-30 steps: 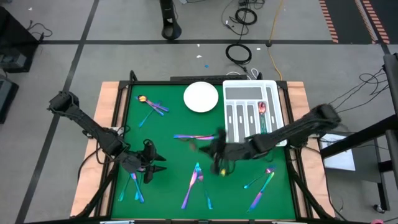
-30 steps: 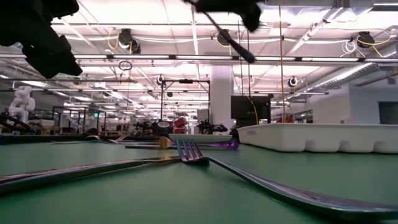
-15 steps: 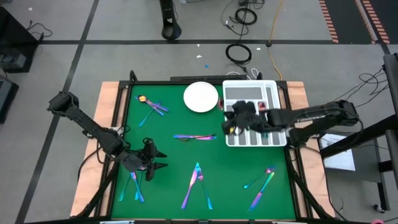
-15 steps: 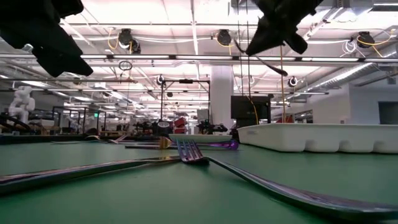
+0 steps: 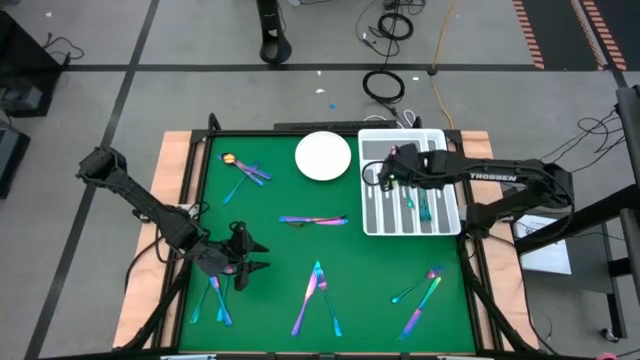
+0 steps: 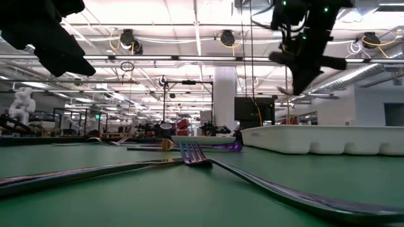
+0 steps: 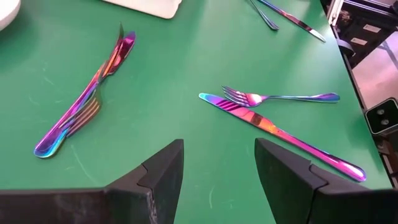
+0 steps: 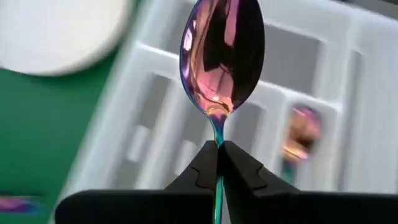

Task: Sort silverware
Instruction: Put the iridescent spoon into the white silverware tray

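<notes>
The silverware lies in small iridescent groups on the green mat: one near the far left (image 5: pixel 245 170), one in the middle (image 5: pixel 313 220), a fork and knife (image 7: pixel 273 115) at the front. My right gripper (image 5: pixel 392 170) hangs above the white slotted tray (image 5: pixel 440 215), shut on a spoon (image 8: pixel 221 59). Another spoon (image 8: pixel 298 134) lies in a tray slot. My left gripper (image 7: pixel 219 168) hovers open over the mat's front left, with nothing between its fingers. My right gripper pinches the spoon's thin neck (image 8: pixel 217 134), just behind the bowl, between its two fingertips. The bowl sticks out beyond the fingers, and the handle runs back between the fingers. The fingers slant downward over the tray, and the spoon is lifted clear.
A white round plate (image 5: pixel 323 157) sits on the mat just left of the tray. More silverware lies at the front left (image 5: pixel 215 300) and front right (image 5: pixel 420 295). Wooden borders (image 5: pixel 175 190) flank the mat.
My right gripper has carried the spoon from above the mat's middle toward the far right, ending over the tray. Its wrist has rolled and tipped on the way, and the spoon has stayed in the hold.
</notes>
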Motion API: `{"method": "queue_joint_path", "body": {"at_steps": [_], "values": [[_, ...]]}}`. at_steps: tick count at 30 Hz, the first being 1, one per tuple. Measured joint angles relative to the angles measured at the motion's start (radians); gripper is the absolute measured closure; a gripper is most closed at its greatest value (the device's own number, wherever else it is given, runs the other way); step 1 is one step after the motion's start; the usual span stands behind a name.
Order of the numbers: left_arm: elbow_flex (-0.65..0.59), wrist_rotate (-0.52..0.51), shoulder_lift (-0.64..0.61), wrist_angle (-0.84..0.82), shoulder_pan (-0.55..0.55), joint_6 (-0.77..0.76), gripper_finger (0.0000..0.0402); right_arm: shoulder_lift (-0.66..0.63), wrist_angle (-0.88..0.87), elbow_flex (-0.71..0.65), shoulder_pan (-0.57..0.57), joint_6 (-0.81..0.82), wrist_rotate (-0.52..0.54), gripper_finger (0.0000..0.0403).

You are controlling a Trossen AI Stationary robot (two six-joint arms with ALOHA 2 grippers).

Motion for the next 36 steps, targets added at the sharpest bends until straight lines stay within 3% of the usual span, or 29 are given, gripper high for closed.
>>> {"method": "queue_joint_path", "body": {"at_steps": [11, 23, 36], "values": [[0.0, 0.015, 0.0, 0.023, -0.001, 0.015, 0.0203, 0.016, -0.062, -0.148, -0.146, 0.043, -0.042, 0.0403], [0.0, 0.019, 0.0, 0.025, -0.001, 0.016, 0.0203, 0.013, 0.072, -0.321, -0.201, 0.032, -0.098, 0.0403], [0.0, 0.019, 0.0, 0.026, -0.001, 0.016, 0.0203, 0.013, 0.13, -0.368, -0.224, 0.006, -0.098, 0.0403]]}}
